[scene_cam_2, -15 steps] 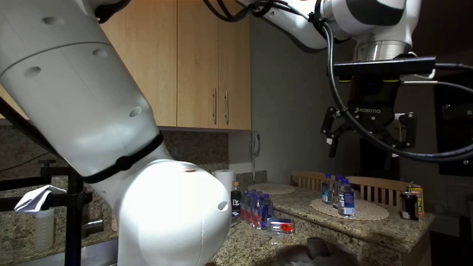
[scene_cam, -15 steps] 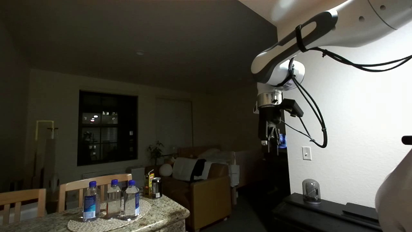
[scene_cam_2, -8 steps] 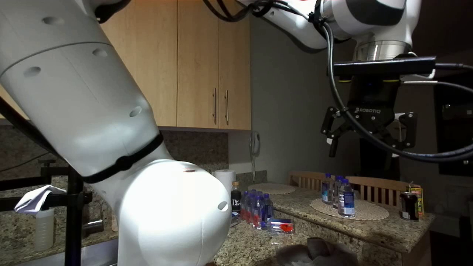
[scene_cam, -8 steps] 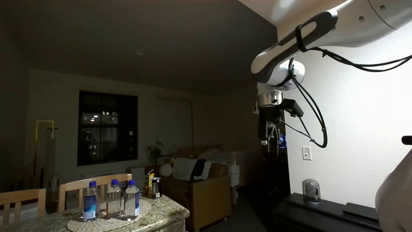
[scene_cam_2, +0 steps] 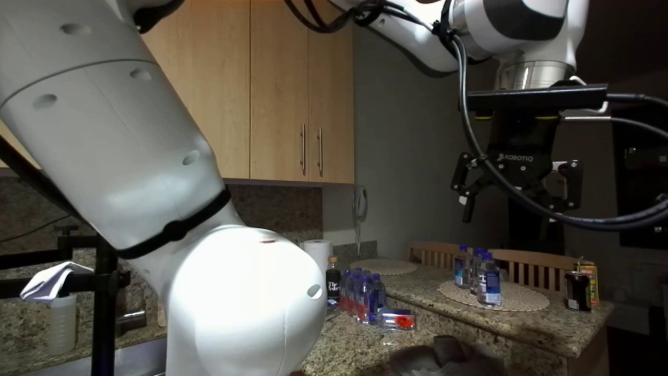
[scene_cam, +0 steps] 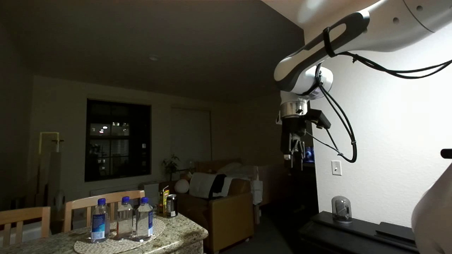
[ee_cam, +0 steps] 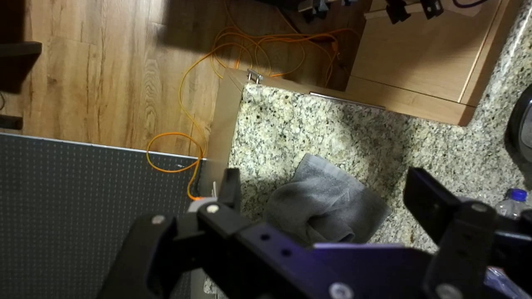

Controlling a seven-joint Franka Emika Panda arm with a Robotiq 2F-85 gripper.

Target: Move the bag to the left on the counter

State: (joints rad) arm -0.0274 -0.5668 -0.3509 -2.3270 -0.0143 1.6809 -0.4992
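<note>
A crumpled grey cloth thing (ee_cam: 332,199), which may be the bag, lies on the speckled stone counter (ee_cam: 282,133) near its edge in the wrist view. It also shows at the bottom of an exterior view (scene_cam_2: 446,357), partly cut off, on the lower counter (scene_cam_2: 349,344). My gripper (ee_cam: 326,182) is open and empty, with its fingers wide apart and the cloth framed between them but well below. In both exterior views the gripper (scene_cam: 297,164) (scene_cam_2: 510,216) hangs high in the air, pointing down. Part of the cloth is hidden behind the gripper body in the wrist view.
Several water bottles (scene_cam_2: 360,295) stand on the lower counter, and one bottle (scene_cam_2: 396,319) lies beside them. On the raised counter (scene_cam_2: 428,287), more bottles (scene_cam_2: 489,282) stand on a woven mat (scene_cam_2: 527,300), with a dark can (scene_cam_2: 578,291) near its end. Orange cable (ee_cam: 170,133) lies beyond the counter edge.
My gripper and forearm have shifted slightly to the left in both exterior views within the last half second. The gripper stays open, and the cloth has not moved.
</note>
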